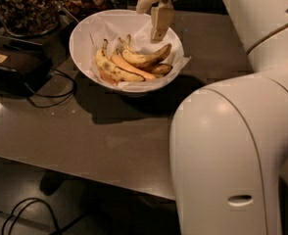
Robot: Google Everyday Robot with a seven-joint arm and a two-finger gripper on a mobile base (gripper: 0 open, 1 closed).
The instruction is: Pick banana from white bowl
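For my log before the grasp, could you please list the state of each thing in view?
banana: lying in the bowl atop the other bananas, not gripped.
white bowl: upright on the table, holding several bananas.
gripper: hanging over the bowl's far side, above the banana.
jar of nuts: upright, nearly full.
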